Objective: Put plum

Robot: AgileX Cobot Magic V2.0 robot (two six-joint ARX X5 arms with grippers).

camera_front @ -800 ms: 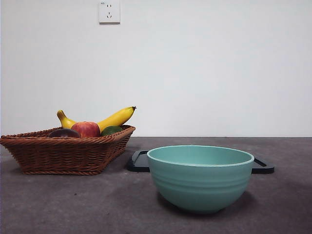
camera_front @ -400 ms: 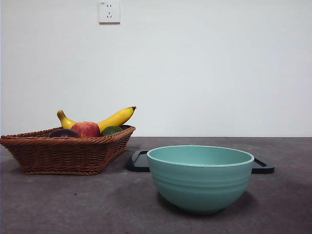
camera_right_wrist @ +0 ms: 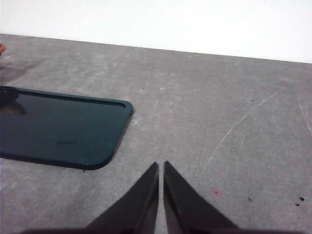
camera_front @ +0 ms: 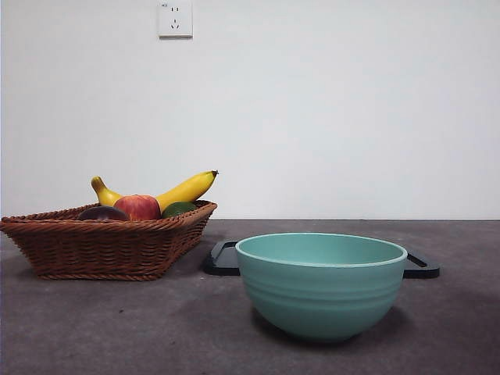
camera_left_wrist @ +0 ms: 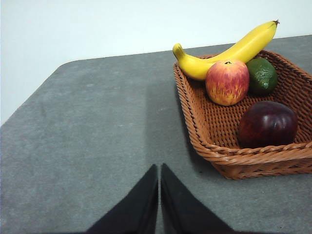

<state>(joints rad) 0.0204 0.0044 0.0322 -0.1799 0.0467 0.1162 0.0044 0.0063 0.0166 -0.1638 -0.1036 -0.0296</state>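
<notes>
The dark purple-maroon plum [camera_left_wrist: 267, 124] lies in the wicker basket [camera_left_wrist: 243, 158], at its near corner in the left wrist view; in the front view the plum [camera_front: 102, 213] just peeks over the basket rim [camera_front: 101, 246] at the left. My left gripper [camera_left_wrist: 159, 168] is shut and empty, over the bare table beside the basket. My right gripper [camera_right_wrist: 161, 165] is shut and empty, over the table near the corner of a dark tray [camera_right_wrist: 58, 129]. Neither arm shows in the front view.
The basket also holds a banana [camera_left_wrist: 229, 48], a red-and-yellow apple [camera_left_wrist: 227, 82] and a small green fruit [camera_left_wrist: 262, 75]. A teal bowl [camera_front: 321, 283] stands at the front centre, with the dark tray [camera_front: 223, 259] behind it. The table edge runs past the basket's far side.
</notes>
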